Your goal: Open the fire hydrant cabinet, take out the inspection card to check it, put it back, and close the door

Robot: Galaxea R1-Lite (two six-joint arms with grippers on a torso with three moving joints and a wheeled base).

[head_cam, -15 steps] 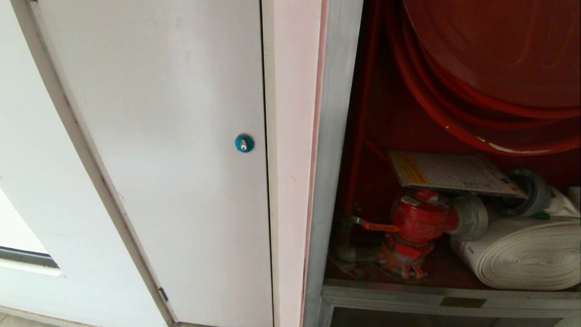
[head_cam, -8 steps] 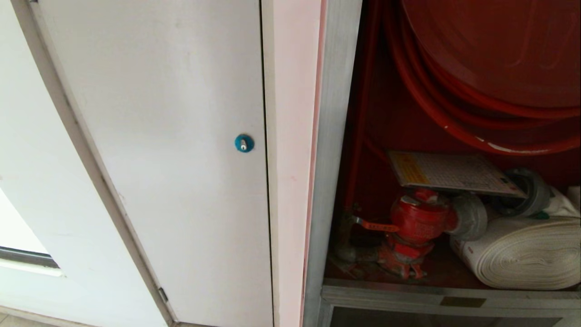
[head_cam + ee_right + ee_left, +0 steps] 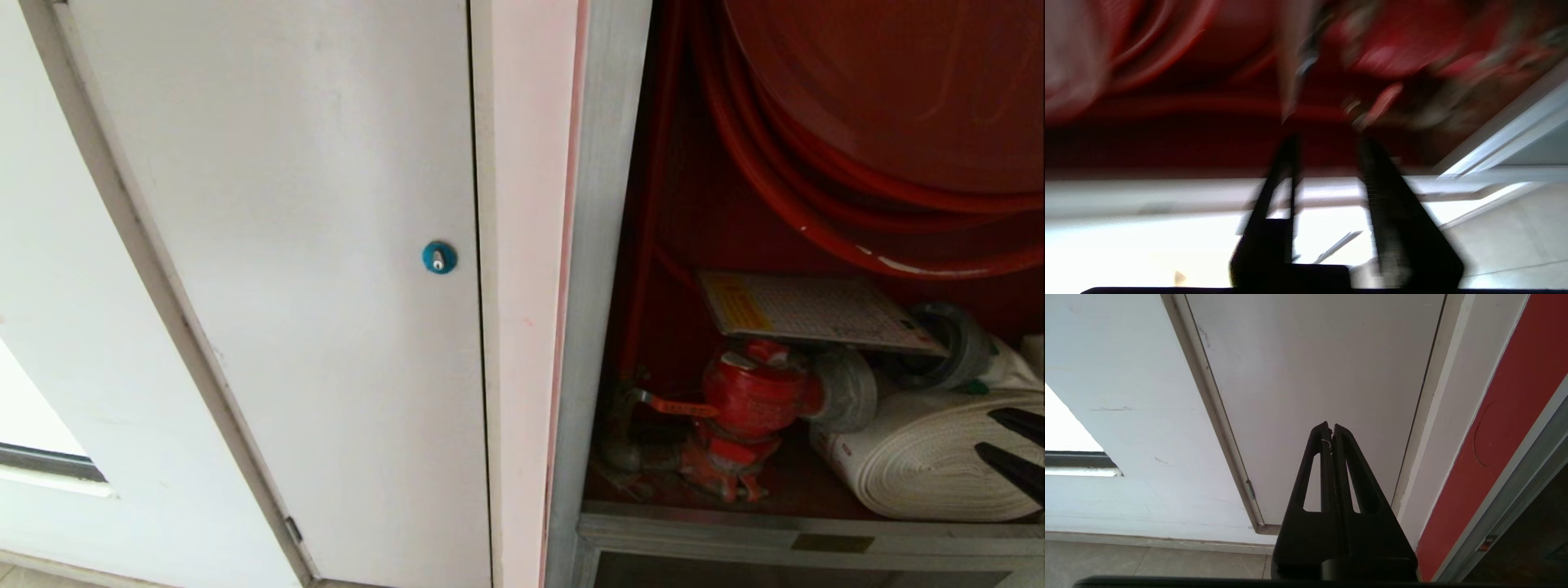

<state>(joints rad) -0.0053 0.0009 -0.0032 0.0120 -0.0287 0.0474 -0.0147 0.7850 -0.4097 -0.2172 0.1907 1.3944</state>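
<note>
The fire hydrant cabinet point(image 3: 604, 245) stands open, its silver frame around a red interior. Its door is out of view. The inspection card point(image 3: 808, 309), a white grid sheet with a yellow band, lies flat on top of the red valve point(image 3: 755, 400). My right gripper point(image 3: 984, 430) reaches in from the right edge, low in front of the rolled white hose point(image 3: 906, 465), below and to the right of the card. In the right wrist view the right gripper point(image 3: 1327, 141) is open and empty. My left gripper point(image 3: 1331, 426) is shut, parked facing the white door.
A red hose reel point(image 3: 898, 90) with coiled red hose fills the cabinet's top. A grey coupling point(image 3: 951, 343) sits beside the card. Left of the cabinet is a white door with a blue round lock point(image 3: 439, 257). The cabinet's lower rail point(image 3: 775, 531) crosses below the valve.
My right gripper has come into the head view at the right edge, fingers apart. The card, valve and hose have not moved. The left arm stays still.
</note>
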